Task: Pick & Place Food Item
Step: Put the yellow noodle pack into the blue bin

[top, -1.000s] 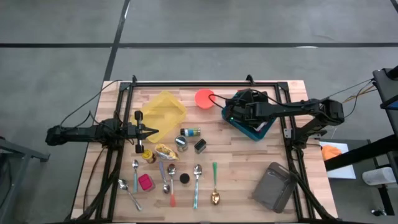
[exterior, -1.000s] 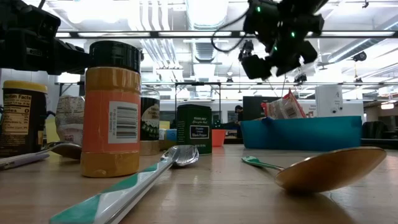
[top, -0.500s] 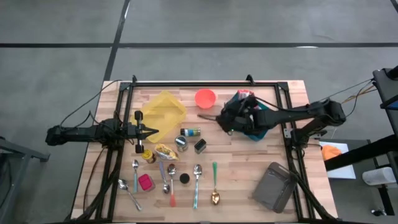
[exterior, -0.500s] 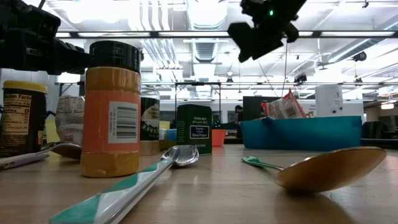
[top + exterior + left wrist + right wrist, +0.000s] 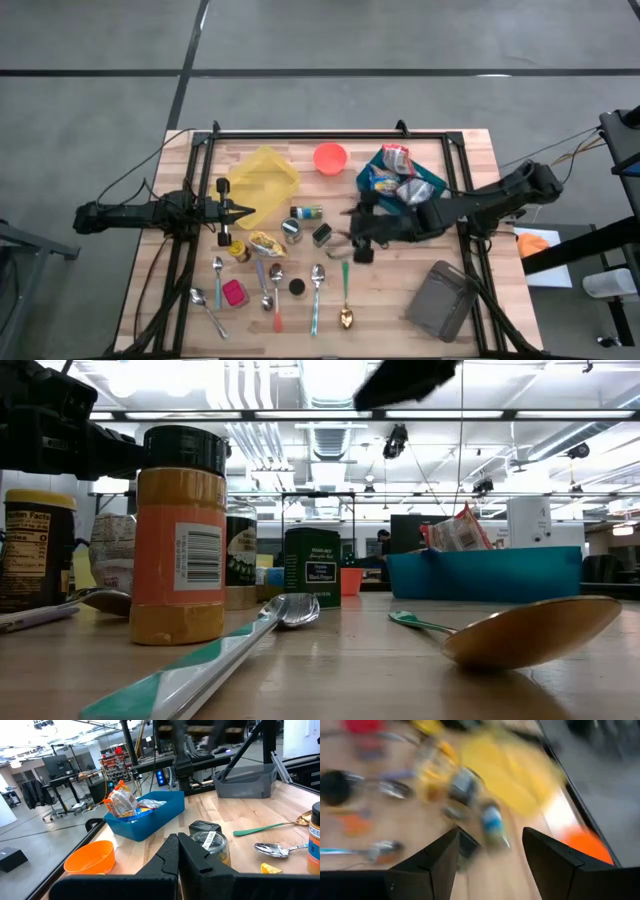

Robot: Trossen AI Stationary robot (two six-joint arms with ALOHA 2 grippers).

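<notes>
Table [image 5: 470, 150]: wooden, with the blue bin [image 5: 432, 184] as landmark.
Bin: holds food packets [image 5: 397, 157] – already placed, by the look of it.
Right gripper [image 5: 352, 238]: a second ago over the bin, now off its near-left corner above the small tin [image 5: 321, 234]; jaws apart, nothing between them.
Left gripper [image 5: 247, 211]: parked far left of the bin, jaws closed, empty.
Meaning: one drop looks finished – likely reaching for the next item.
Yellow snack [image 5: 266, 243]: left of the tin, untouched.

Overhead, table-level, two wrist views
</notes>
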